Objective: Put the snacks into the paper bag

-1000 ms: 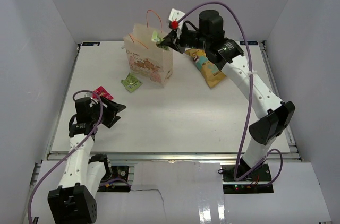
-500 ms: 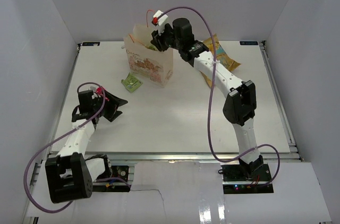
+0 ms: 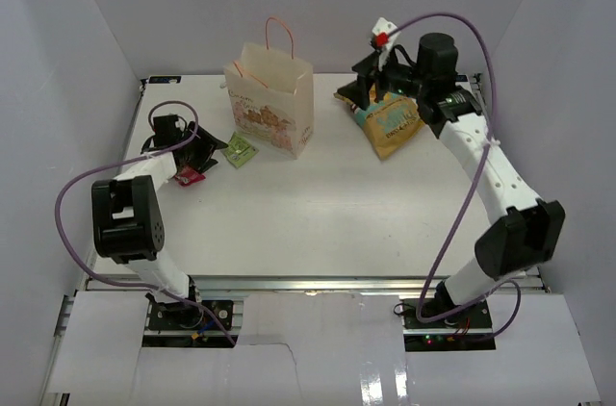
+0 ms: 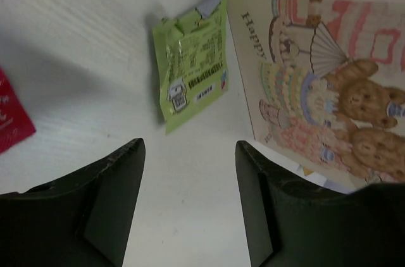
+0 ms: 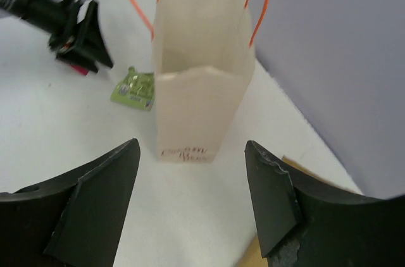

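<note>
Snacks outside the paper bag (image 3: 271, 103) number three in view: the green packet (image 4: 193, 64) flat on the table just beside the bag's base, the red packet (image 3: 189, 175) further left, and the crisp bag (image 3: 388, 124) lying to the bag's right. My left gripper (image 4: 190, 153) stands open and empty, aimed at the green packet. My right gripper (image 5: 192, 147) is likewise spread wide, holding nothing, near the crisp bag. Hazard: the green packet lies flat, so my fingertips may skate over it and push it into the light bag, shifting or tipping it. Hazard: the crisp bag looks wide for the mouth and may catch on the orange cord handles. The right wrist and top views show the mouth standing open. All three views show how close the packet lies to the bag. Only the top view shows the whole crisp bag.
</note>
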